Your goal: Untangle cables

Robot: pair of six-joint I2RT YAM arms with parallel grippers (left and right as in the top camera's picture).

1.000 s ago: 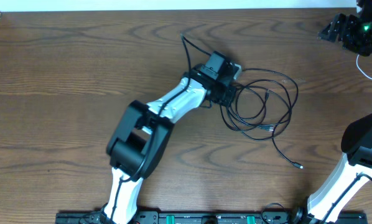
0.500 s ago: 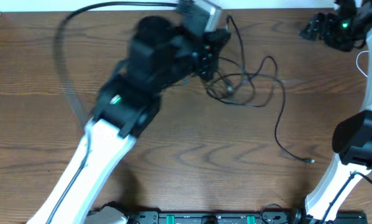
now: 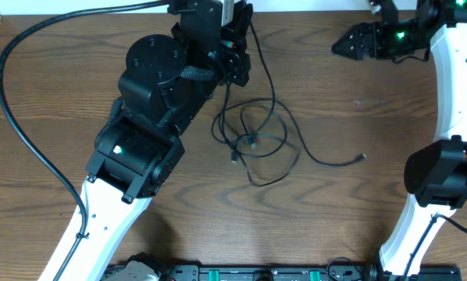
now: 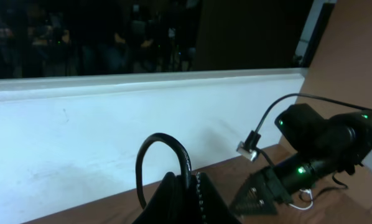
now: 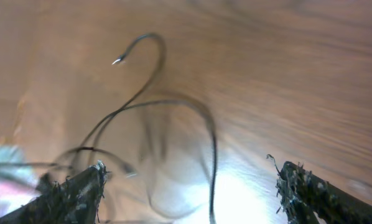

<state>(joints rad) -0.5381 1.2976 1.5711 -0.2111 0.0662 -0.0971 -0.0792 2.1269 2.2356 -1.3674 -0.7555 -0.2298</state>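
Left arm [image 3: 151,101] crowds the cables [image 3: 251,141]; room on their right

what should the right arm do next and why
Probably lower the open right gripper toward the tangle and pinch one loop of the black cable. The left gripper is shut on the cable's upper part and holds it raised, while the loops lie crossed on the table, so a second grip could pull them apart.

Brown wood-grain table [image 3: 54,101]. Past the left fingers [image 4: 208,205]: white low wall [image 4: 80,137], with dark glass [image 4: 80,37] above it showing dim reflections. Bright glare patch [image 5: 236,186] on the tabletop between the right fingers [image 5: 74,193].
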